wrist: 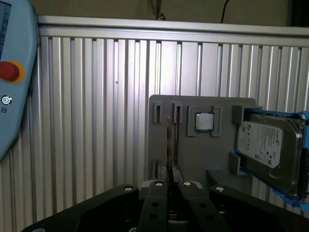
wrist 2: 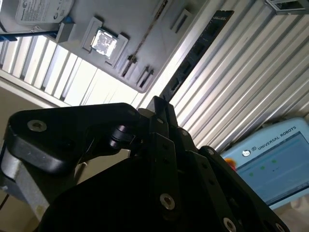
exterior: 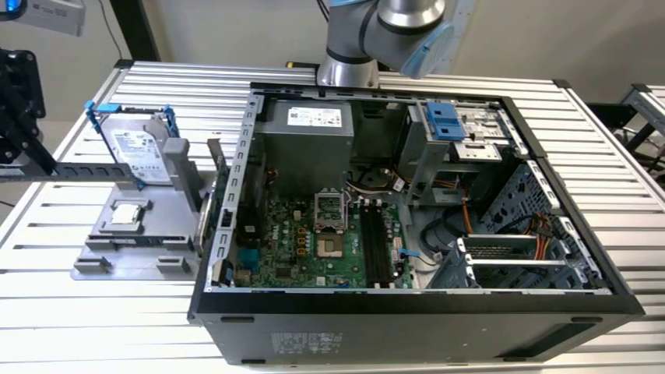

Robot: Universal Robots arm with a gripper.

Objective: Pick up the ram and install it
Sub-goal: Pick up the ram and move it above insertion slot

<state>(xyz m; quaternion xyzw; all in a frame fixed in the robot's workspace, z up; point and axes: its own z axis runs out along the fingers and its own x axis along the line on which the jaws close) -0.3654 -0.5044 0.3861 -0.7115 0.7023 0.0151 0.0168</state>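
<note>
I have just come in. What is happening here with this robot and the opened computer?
A robot arm's gripper, shut and holding a ram stick by its end, hangs above the table and points at the grey fixture. Another ram stick stands on edge in that fixture, near the processor chip and the hard drive. The computer case lies open beside the fixture.

Exterior view: bright, even overhead light; computer case [exterior: 416, 327] interior shadowed. Second wrist view: glare on processor chip [wrist 2: 103, 42] and table slats [wrist 2: 251, 63]; gripper [wrist 2: 158, 104] underexposed, black. First wrist view: dimmer.
</note>
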